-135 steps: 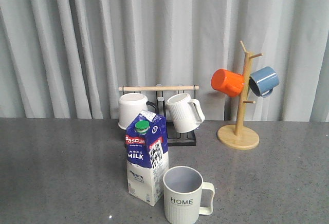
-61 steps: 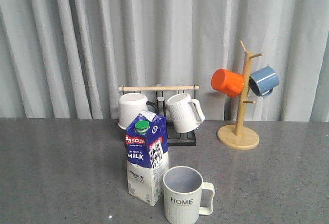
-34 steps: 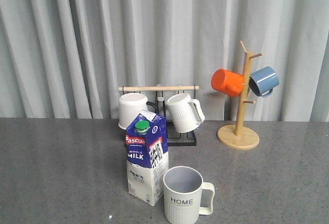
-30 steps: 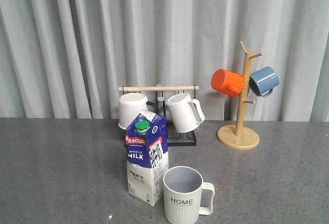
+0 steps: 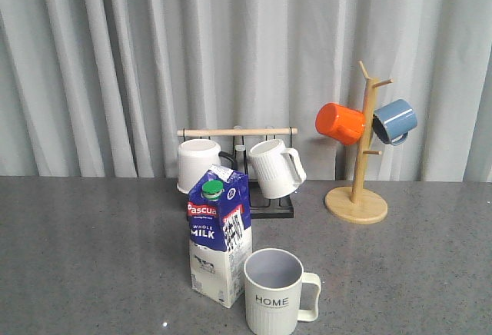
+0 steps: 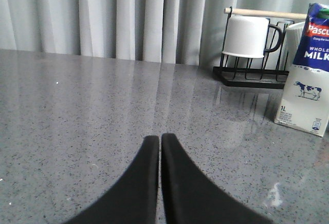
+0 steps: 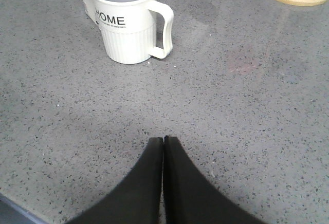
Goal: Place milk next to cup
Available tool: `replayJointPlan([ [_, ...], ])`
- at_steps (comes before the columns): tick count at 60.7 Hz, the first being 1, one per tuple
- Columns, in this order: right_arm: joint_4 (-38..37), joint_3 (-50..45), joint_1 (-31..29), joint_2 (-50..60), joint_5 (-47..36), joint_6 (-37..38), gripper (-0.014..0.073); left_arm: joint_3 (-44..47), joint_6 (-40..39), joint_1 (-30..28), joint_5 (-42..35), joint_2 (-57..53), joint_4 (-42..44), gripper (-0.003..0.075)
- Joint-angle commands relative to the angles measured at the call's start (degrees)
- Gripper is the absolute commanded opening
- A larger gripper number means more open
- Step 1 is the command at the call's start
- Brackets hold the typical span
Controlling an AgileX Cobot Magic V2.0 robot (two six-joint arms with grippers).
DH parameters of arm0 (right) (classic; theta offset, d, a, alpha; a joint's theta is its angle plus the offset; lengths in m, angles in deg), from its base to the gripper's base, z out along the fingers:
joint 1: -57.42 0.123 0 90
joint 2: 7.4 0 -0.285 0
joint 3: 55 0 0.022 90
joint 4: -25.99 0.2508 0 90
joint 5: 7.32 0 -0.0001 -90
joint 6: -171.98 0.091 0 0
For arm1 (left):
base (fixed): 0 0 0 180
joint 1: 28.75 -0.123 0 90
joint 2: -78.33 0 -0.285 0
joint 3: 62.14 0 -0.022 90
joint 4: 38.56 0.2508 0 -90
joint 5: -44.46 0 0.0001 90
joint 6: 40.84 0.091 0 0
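Grey speckled table [image 5: 92, 258] fills the lower frame, where the milk [image 5: 219, 235] stands upright at lower centre, its cap [image 5: 212, 190] on, just left of the cup [image 5: 277, 291] and all but touching it; the cup's handle points right. Behind them, at mid-frame, a rack [image 5: 254, 197] holds a plain mug [image 5: 198, 164] and a ribbed mug [image 5: 273, 167]; to the right a wooden tree [image 5: 358, 189] carries an orange mug [image 5: 340, 123] and a blue mug [image 5: 395, 121]. Curtains [image 5: 115, 58] close the background. Left gripper [image 6: 160, 139] and right gripper [image 7: 163, 141] each hang over bare table, fingers pressed together, holding nothing.
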Motion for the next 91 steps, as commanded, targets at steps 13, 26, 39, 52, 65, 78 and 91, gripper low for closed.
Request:
replayJointPlan([
  [13, -0.2, 1.6, -0.2, -0.1, -3.8, -0.2, -0.0005, 1.1, -0.8, -0.1, -5.9, -0.7, -0.1, -0.0007],
  [26, -0.2, 1.6, -0.2, -0.1, -3.8, -0.2, -0.0005, 1.2, -0.3, -0.1, -7.8, -0.7, -1.9, -0.0007],
  [39, -0.2, 1.6, -0.2, -0.1, -3.8, -0.2, -0.0005, 1.2, 8.3, -0.1, -8.1, -0.7, -10.9, -0.0007],
  [52, -0.2, 1.6, -0.2, -0.1, -3.8, -0.2, -0.0005, 1.1, 8.2, -0.1, -8.2, -0.7, -13.6, -0.0007],
  [65, -0.2, 1.6, -0.2, -0.1, -3.8, -0.2, -0.0005, 1.1, 8.2, -0.1, -8.2, -0.7, -13.6, -0.0007],
  [78, -0.2, 1.6, -0.2, -0.1, -3.8, -0.2, -0.0005, 1.1, 8.2, -0.1, -8.2, -0.7, -13.6, -0.0007],
  [91, -0.2, 1.6, -0.2, -0.1, -3.8, -0.2, -0.0005, 1.1, 8.2, -0.1, -8.2, -0.7, -13.6, -0.0007],
])
